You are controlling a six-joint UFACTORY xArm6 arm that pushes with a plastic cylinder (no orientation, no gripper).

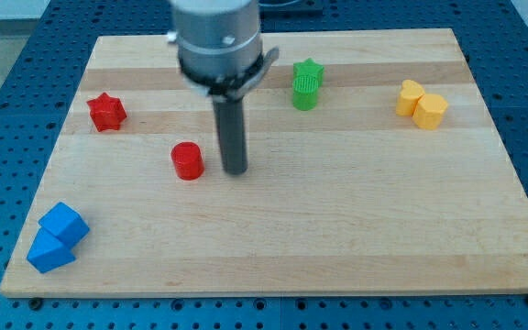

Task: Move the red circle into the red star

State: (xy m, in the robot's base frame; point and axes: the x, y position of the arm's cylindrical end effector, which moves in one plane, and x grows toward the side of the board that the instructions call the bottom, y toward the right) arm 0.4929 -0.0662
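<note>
The red circle [188, 160] stands on the wooden board left of centre. The red star [106, 112] lies up and to the view's left of it, well apart. My tip [236, 170] rests on the board just to the view's right of the red circle, with a small gap between them. The dark rod rises from the tip to the grey arm body at the view's top.
A green star [309, 70] and a green cylinder [305, 93] sit together at the top centre. Two yellow blocks [421, 104] touch at the top right. Two blue blocks [57, 236] touch at the bottom left. The board's edge [264, 291] borders a blue perforated table.
</note>
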